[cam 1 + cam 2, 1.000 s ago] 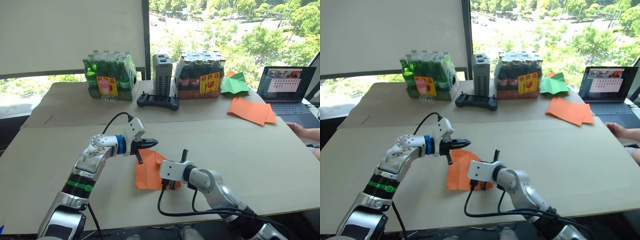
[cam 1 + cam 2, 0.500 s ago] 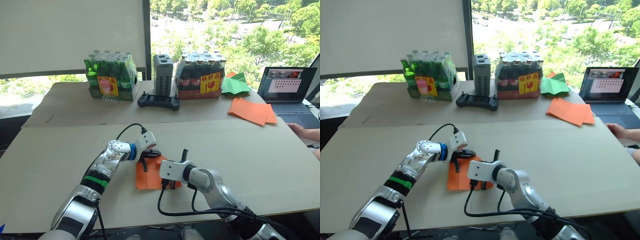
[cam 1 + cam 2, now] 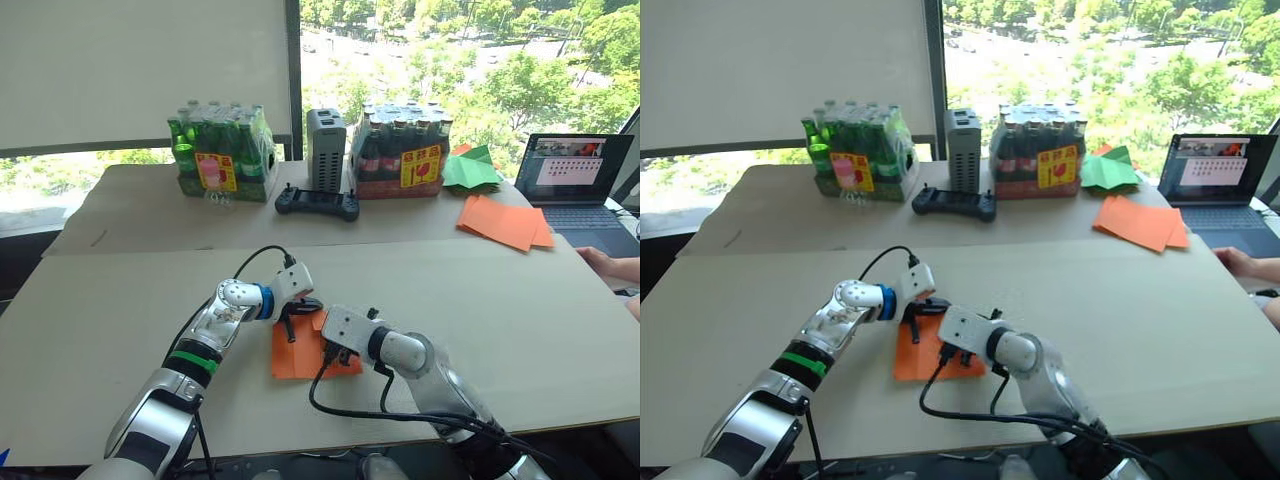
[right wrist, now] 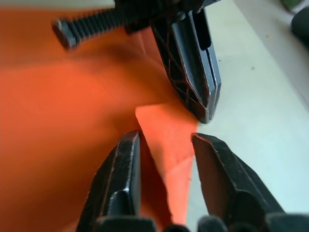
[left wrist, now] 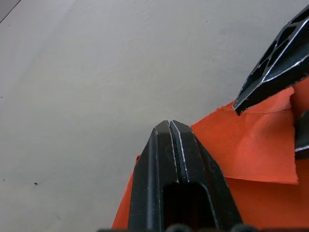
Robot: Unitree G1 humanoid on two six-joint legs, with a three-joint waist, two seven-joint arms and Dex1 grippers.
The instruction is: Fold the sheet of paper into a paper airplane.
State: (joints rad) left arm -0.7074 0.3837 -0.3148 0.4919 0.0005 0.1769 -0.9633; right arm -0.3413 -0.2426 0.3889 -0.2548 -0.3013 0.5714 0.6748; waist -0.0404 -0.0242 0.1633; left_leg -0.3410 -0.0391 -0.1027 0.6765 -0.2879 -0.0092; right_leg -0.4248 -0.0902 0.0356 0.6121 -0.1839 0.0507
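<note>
Right tool (image 4: pixel 164 145) advanced, straddling sheet of paper (image 3: pixel 297 352) corner

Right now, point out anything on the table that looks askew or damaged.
Nothing looks damaged or spilled. The sheet of paper lies partly folded, one flap raised off the table near the left hand, as expected mid-fold. The orange sheets and green paper pieces at the far right are loosely stacked.

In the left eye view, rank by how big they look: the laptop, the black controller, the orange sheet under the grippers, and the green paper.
1. laptop, though the frame edge cuts it off
2. sheet of paper, partly covered by both grippers and nearer the camera, so its rank is unsure
3. black controller and green paper look about alike
</note>
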